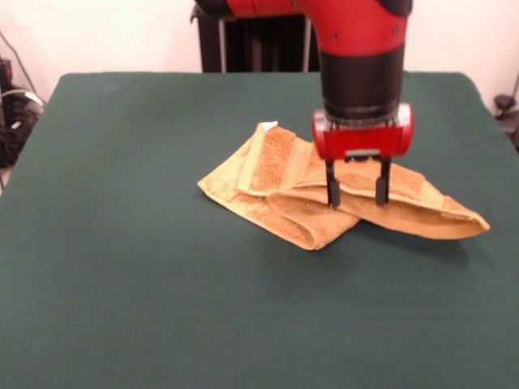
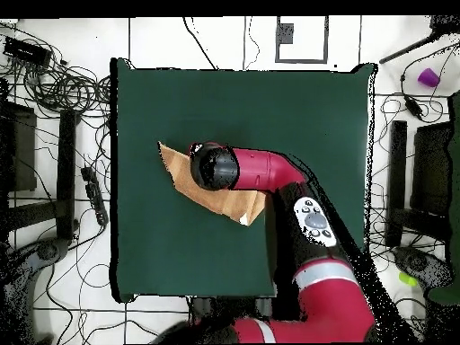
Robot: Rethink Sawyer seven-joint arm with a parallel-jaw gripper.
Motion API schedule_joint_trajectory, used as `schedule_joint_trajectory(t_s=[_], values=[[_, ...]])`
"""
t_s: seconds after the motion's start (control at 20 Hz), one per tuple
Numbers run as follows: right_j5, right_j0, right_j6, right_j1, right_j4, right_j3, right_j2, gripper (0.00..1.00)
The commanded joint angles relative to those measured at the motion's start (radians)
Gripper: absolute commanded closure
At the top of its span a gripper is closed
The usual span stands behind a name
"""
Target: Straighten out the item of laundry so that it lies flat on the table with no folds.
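On the green table (image 1: 122, 267), the towel (image 1: 268, 174) lay crumpled near the middle, folded over itself in several layers, its left part doubled into a thick roll and a small white label (image 1: 268, 125) showing at its far corner. Above its centre stood the gripper (image 1: 358, 193), fingers (image 1: 332, 193) spread apart and clasping nothing, tips down at the cloth's upper fold. To the right, the towel tapered to a point, raised off the tabletop.
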Motion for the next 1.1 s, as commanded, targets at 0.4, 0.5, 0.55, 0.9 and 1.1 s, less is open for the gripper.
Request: schedule_joint_trajectory(t_s=[0.4,0.5,0.55,0.9,1.1], values=[[-0.027,0.080,0.100,0.052,-0.024,0.089,0.050,0.00],[-0.026,0.105,0.116,0.089,-0.020,0.049,0.029,0.00],[-0.033,0.116,0.122,0.108,-0.019,0.033,0.020,0.00],[-0.154,0.194,0.186,0.174,0.000,-0.009,-0.046,0.00],[-0.180,0.179,0.156,0.171,-0.001,0.016,-0.036,0.00]])
